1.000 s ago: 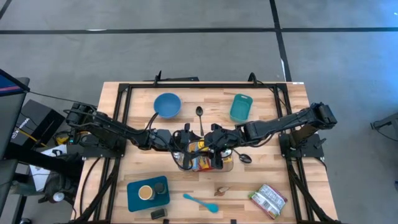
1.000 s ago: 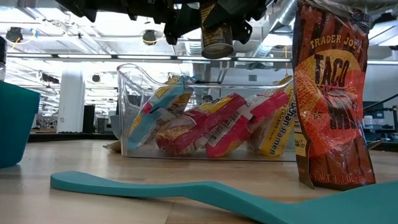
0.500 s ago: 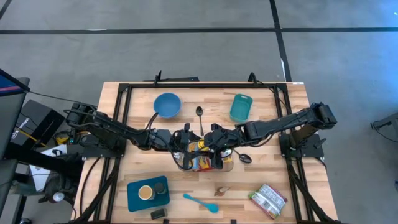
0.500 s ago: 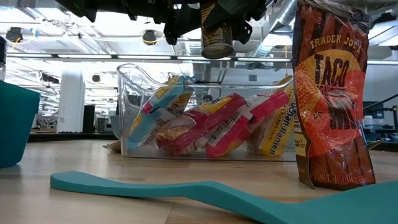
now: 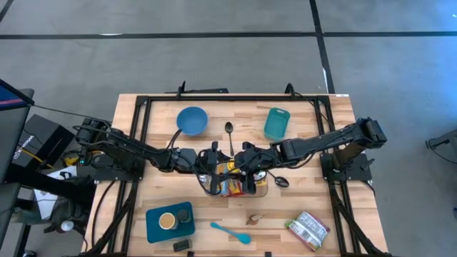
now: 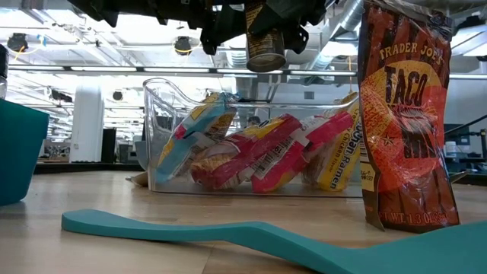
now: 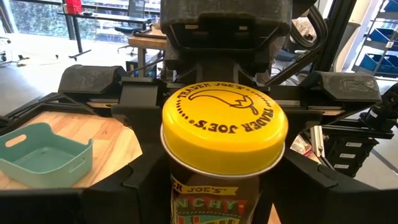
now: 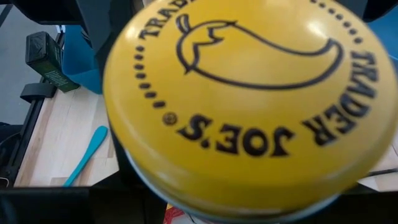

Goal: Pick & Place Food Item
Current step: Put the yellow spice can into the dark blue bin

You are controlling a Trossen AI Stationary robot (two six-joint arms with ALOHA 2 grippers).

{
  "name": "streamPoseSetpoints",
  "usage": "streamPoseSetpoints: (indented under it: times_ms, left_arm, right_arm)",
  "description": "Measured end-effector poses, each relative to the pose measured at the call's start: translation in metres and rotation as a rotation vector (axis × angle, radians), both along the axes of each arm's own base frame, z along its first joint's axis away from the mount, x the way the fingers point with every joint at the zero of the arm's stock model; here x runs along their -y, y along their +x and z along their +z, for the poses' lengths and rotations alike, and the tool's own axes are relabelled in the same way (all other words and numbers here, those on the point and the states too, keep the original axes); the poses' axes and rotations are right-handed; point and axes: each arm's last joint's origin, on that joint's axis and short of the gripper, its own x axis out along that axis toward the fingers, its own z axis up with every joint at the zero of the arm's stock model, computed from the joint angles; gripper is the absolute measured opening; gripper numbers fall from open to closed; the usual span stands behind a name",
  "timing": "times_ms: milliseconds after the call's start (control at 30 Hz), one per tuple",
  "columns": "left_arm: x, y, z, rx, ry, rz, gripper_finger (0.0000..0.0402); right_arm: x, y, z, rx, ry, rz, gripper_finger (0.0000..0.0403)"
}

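Nothing has shifted since the earlier frames: both arms stay locked at mid-table (image 5: 300, 118) over the clear bin (image 6: 251, 137) of packets. Left pincer (image 5: 208, 161) and right pincer (image 5: 246, 158) both clasp the yellow-lidded can (image 7: 224, 121), part-open around it, midair above the bin. Lifting looks done; placing remains. Wooden table, open workshop behind.

A light wooden table (image 5: 161, 114) stands on a grey concrete floor (image 5: 214, 64) crossed by dark lines. Beyond the table, a large open workshop stretches back under a high ceiling with silver ducts (image 6: 346, 15) and bright strip lights. A white column (image 6: 87, 122) rises in the distance. Desks (image 7: 146, 42), black frames and blue storage bins (image 7: 379, 62) fill the far room.
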Motion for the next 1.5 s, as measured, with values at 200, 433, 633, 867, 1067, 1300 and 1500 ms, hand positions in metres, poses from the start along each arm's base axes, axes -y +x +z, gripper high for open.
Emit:
streamPoseSetpoints:
  times_ms: [200,433,633,867,1067,1300,1500]
  left_arm:
    - [0.000,0.000,0.000,0.000,0.000,0.000,0.0215]
    - [0.000,0.000,0.000,-0.001,-0.004,0.000,0.0215]
    - [0.000,0.000,0.000,-0.003,-0.003,0.001,0.0215]
    - [0.000,0.000,-0.001,-0.005,-0.003,-0.003,0.0215]
    - [0.000,0.000,-0.001,-0.005,0.000,0.001,0.0216]
    - [-0.001,0.000,-0.001,-0.005,0.001,0.006,0.0216]
    - [-0.001,0.000,-0.001,-0.006,0.001,0.006,0.0216]
  right_arm:
    - [0.000,0.000,0.000,0.000,-0.001,0.000,0.0214]
    - [0.003,0.000,0.000,-0.003,-0.004,-0.001,0.0235]
    - [0.006,0.000,0.000,-0.006,-0.002,-0.011,0.0238]
    - [0.006,0.000,-0.001,-0.022,0.047,0.038,0.0239]
    - [0.010,0.000,-0.001,-0.030,0.049,0.026,0.0240]
    - [0.016,-0.002,-0.003,-0.072,0.047,0.005,0.0240]
    - [0.017,-0.003,-0.004,-0.088,0.041,0.006,0.0240]
